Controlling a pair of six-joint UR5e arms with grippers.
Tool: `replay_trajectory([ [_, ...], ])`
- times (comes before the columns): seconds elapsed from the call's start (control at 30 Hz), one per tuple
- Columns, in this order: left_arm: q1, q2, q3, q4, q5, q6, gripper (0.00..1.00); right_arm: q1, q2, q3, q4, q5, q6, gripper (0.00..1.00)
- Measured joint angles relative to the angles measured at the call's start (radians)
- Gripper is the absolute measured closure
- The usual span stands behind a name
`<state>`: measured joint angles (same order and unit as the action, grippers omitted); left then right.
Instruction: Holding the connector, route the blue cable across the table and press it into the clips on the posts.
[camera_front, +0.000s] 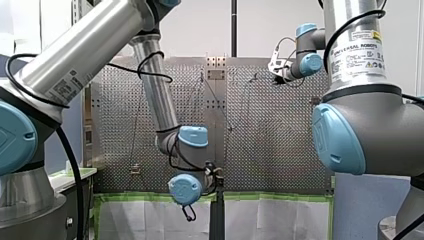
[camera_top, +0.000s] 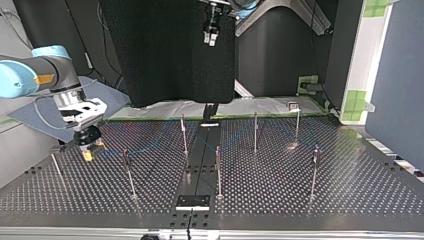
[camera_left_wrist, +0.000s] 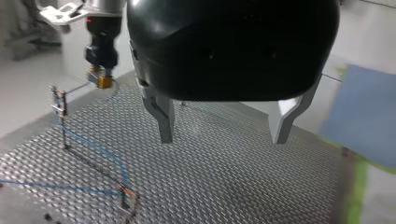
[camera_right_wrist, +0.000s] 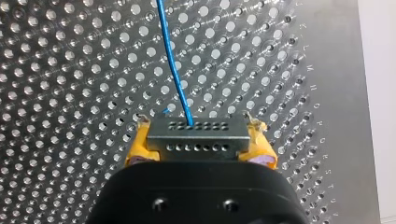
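Observation:
My right gripper (camera_right_wrist: 197, 154) has its yellow pads (camera_right_wrist: 140, 144) shut on the grey connector (camera_right_wrist: 197, 137). The blue cable (camera_right_wrist: 173, 60) leaves the connector and runs ahead over the perforated table. In the top view this gripper (camera_top: 87, 147) hangs low at the left, beside a post (camera_top: 127, 172), and the cable (camera_top: 150, 148) trails toward the middle. Seen from the left wrist, the cable (camera_left_wrist: 93, 149) passes through clips on two posts (camera_left_wrist: 59, 100) (camera_left_wrist: 128, 198). My left gripper (camera_left_wrist: 224, 135) is open and empty, high above the table, far from the cable.
Several thin posts (camera_top: 218, 170) (camera_top: 255, 130) (camera_top: 315, 170) stand across the perforated table (camera_top: 350, 200). A small black plate (camera_top: 192, 201) sits at the near edge in the top view. Green tape (camera_front: 270, 196) lines the table's edge in the front view.

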<state>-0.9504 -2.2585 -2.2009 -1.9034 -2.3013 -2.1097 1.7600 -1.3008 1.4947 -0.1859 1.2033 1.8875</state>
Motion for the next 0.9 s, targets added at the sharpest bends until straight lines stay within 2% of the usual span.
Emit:
replay_trajectory([
  [0.2,0.000,-0.032,-0.032,0.032,0.001,0.009,0.00,0.000,0.000,0.000,0.000,0.000,0.000,1.00],
  [0.9,0.000,-0.035,-0.035,0.035,0.001,0.010,0.00,0.000,0.000,0.000,0.000,0.000,0.000,1.00],
])
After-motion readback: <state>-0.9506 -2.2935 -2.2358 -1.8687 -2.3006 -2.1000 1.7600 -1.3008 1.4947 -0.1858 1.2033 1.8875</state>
